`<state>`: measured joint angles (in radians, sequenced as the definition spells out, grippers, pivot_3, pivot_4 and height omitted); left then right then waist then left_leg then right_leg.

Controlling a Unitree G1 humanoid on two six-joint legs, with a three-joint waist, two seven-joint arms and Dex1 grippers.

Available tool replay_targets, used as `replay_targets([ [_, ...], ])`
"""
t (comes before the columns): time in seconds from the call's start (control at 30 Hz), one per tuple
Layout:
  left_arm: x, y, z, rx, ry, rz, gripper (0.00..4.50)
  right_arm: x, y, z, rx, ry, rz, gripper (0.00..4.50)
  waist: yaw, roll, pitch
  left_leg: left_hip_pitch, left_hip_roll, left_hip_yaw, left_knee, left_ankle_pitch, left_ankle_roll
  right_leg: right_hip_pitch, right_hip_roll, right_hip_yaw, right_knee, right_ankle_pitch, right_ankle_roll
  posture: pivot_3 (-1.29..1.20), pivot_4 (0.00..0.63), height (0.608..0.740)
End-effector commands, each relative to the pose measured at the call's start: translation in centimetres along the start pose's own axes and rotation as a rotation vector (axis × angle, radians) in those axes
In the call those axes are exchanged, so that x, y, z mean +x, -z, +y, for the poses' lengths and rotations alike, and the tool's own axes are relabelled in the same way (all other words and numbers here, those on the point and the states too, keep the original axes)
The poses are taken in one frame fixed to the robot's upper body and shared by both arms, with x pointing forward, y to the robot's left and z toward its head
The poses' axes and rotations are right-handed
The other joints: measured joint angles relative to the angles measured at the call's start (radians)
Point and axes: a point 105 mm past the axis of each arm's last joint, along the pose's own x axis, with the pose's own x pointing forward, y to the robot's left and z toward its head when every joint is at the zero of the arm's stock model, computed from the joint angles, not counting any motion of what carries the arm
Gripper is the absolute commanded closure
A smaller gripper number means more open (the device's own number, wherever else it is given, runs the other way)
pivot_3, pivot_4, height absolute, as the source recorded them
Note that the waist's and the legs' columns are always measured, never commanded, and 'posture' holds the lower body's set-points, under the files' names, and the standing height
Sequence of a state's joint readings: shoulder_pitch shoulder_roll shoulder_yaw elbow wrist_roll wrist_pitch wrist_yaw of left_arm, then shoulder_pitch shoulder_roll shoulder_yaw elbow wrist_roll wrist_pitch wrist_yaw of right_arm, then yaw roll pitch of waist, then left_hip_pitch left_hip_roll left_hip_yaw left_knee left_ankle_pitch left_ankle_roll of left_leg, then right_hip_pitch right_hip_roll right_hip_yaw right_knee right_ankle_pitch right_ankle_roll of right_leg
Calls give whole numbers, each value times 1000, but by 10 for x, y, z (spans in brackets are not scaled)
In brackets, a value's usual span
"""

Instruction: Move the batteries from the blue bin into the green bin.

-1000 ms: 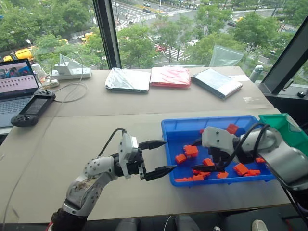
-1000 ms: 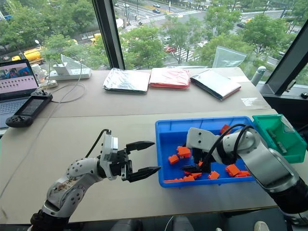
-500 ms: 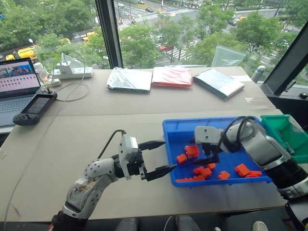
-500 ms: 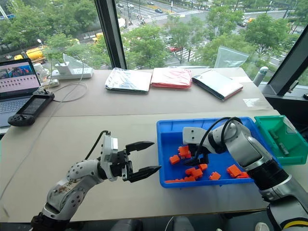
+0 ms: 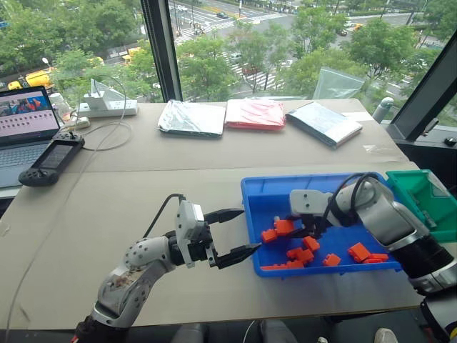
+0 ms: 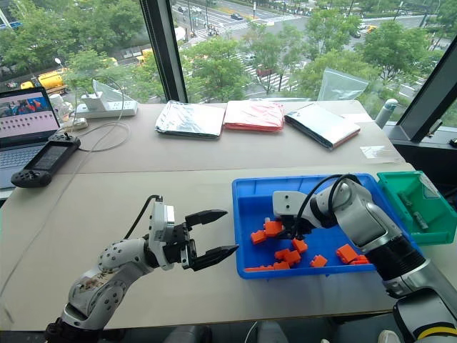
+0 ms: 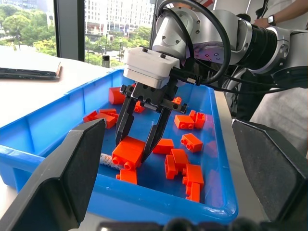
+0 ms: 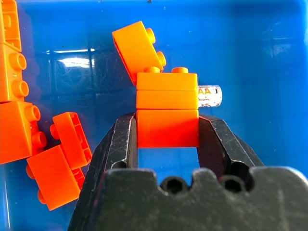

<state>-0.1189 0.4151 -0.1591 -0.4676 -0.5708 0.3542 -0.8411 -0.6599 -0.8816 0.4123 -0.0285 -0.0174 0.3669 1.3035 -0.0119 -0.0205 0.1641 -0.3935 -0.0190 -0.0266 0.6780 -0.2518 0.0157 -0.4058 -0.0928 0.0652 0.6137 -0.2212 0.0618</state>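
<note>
The blue bin (image 5: 260,187) sits at the table's front right and holds several orange bricks. My right gripper (image 8: 167,127) reaches down into its left half, and its fingers press both sides of an orange brick (image 8: 167,98), shut on it. One of the batteries (image 8: 210,96) lies on the bin floor right behind that brick, mostly hidden by it; its end also shows in the left wrist view (image 7: 107,160). The green bin (image 6: 418,207) stands against the blue bin's right end. My left gripper (image 5: 235,231) hangs open just left of the blue bin, holding nothing.
At the back of the table lie two silver foil bags (image 5: 190,117) and a red bag (image 5: 253,113). A laptop (image 5: 25,132), a black handheld controller (image 5: 50,159) and a power strip (image 5: 107,107) with cables sit at the far left. A person (image 7: 281,12) stands in front of the blue bin.
My right gripper slid toward the bin's left part, lowered over an orange brick and closed from wide open onto it. The left arm stayed put.
</note>
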Motion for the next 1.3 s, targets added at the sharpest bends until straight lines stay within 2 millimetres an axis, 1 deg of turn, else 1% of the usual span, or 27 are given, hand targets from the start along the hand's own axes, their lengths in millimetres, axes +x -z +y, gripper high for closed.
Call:
replay_targets([
  [0.03, 2, -11, -5, 40, 22, -30, 0, -33, -16, -12, -14, 108, -41, 3042, 0, 0, 0, 0, 0, 0, 0, 0, 0, 0, 0, 0, 0, 0, 0, 0, 150, 740],
  [0.07, 2, -11, -5, 41, 22, -29, 0, -40, -17, -14, -1, 133, -48, 3042, 1, 0, 0, 0, 0, 0, 0, 0, 0, 0, 0, 0, 0, 0, 0, 0, 150, 740],
  [0.17, 2, -11, -5, 44, 21, -28, 0, -67, -14, -26, 92, 281, -72, 3042, 2, 0, 0, 0, 0, 0, 0, 0, 0, 0, 0, 0, 0, 0, 0, 0, 150, 740],
  [0.2, 2, -11, -4, 44, 20, -28, 0, -72, -13, -29, 116, 316, -74, 3042, 2, 0, 0, 0, 0, 0, 0, 0, 0, 0, 0, 0, 0, 0, 0, 0, 150, 740],
  [0.23, 2, -12, -4, 44, 20, -28, 0, -78, -7, -33, 156, 371, -61, 3042, 1, 0, 0, 0, 0, 0, 0, 0, 0, 0, 0, 0, 0, 0, 0, 0, 150, 740],
  [0.27, 2, -12, -4, 44, 18, -28, 0, -84, 4, -41, 216, 454, -31, 3042, 1, 0, 0, 0, 0, 0, 0, 0, 0, 0, 0, 0, 0, 0, 0, 0, 150, 740],
  [0.3, 2, -11, -4, 44, 16, -28, 0, -89, 21, -44, 293, 527, 5, 3042, 1, 0, 0, 0, 0, 0, 0, 0, 0, 0, 0, 0, 0, 0, 0, 0, 150, 740],
  [0.33, 2, -11, -4, 43, 15, -27, 0, -91, 36, -43, 351, 571, 41, 2542, 1, 0, 0, 0, 0, 0, 0, 0, 0, 0, 0, 0, 0, 0, 0, 0, 150, 740],
  [0.37, 2, -11, -3, 43, 14, -27, 0, -91, 45, -41, 383, 592, 63, 1971, 7, 0, 0, 0, 0, 0, 0, 0, 0, 0, 0, 0, 0, 0, 0, 0, 150, 740],
  [0.4, 1, -11, -3, 43, 14, -27, 0, -91, 49, -41, 406, 612, 75, 1537, 7, 0, 0, 0, 0, 0, 0, 0, 0, 0, 0, 0, 0, 0, 0, 0, 150, 740],
  [0.47, 1, -11, -3, 43, 14, -26, 0, -89, 47, -41, 408, 622, 70, 907, 6, 0, 0, -1, -1, 1, 0, 0, 0, 0, -1, 0, 0, 0, 0, 0, 150, 740],
  [0.5, 1, -11, -3, 44, 14, -25, 0, -89, 42, -42, 399, 624, 58, 709, 1, 0, 0, -1, -1, 1, 0, 0, 0, -1, -1, 0, 0, 0, 0, 0, 150, 740],
  [0.53, 1, -11, -3, 43, 15, -24, 0, -87, 35, -43, 384, 620, 36, 212, -2, 0, 0, -1, -1, 1, 0, 0, 0, -1, -1, 1, 0, 0, 0, 0, 150, 740],
  [0.57, 1, -10, -3, 43, 16, -23, 0, -83, 25, -42, 361, 596, 12, 71, -5, 0, 0, -1, -1, 1, 0, 0, 0, -1, 0, 1, 0, 0, 0, 0, 150, 740],
  [0.7, 1, -10, -3, 42, 17, -22, 0, -62, -11, -29, 289, 461, -85, 71, -6, 0, 0, -1, 0, 1, 0, 0, 0, -1, 1, 1, 1, 0, 0, 0, 150, 740],
  [0.77, 1, -9, -3, 42, 16, -23, 0, -46, -28, -17, 248, 375, -117, 71, -4, 0, 0, -1, 0, 1, 0, 0, 0, -1, 1, 1, 1, 0, 0, 0, 150, 740],
  [0.83, 1, -9, -3, 42, 15, -23, 0, -34, -39, -5, 197, 290, -141, 71, -1, 0, 0, -1, 0, 1, 0, 0, 0, -1, 1, 1, 0, 0, 0, 0, 150, 740],
  [0.87, 2, -9, -3, 42, 14, -24, 0, -29, -42, 1, 172, 257, -142, 71, 1, 0, 0, -1, 0, 0, 0, 0, 0, -1, 0, 1, 0, 0, 0, 0, 150, 740],
  [0.97, 2, -9, -3, 42, 12, -24, 0, -22, -43, 13, 104, 160, -131, 71, 6, 0, 0, -1, -1, 0, 1, 0, 0, 0, -1, 0, 0, 0, 0, 0, 150, 740],
  [1.1, 3, -8, -3, 42, 13, -27, 0, -14, -33, 16, -17, 45, -113, 71, 3, 0, 0, -1, -1, 0, 1, 0, 0, 0, 0, 0, -1, 0, 0, 0, 150, 740],
  [1.17, 4, -8, -3, 41, 14, -29, 0, -12, -28, 9, -42, 34, -95, 71, -1, 0, 0, -1, -1, 1, 1, 0, 0, 0, 0, 0, -1, 0, 0, 0, 150, 740],
  [1.3, 4, -7, -4, 38, 13, -28, 0, -6, -25, 1, -72, -5, -94, 71, -6, 0, 0, 0, 0, 1, 0, 0, 0, 0, 1, 0, 0, 0, 0, 0, 150, 740],
])
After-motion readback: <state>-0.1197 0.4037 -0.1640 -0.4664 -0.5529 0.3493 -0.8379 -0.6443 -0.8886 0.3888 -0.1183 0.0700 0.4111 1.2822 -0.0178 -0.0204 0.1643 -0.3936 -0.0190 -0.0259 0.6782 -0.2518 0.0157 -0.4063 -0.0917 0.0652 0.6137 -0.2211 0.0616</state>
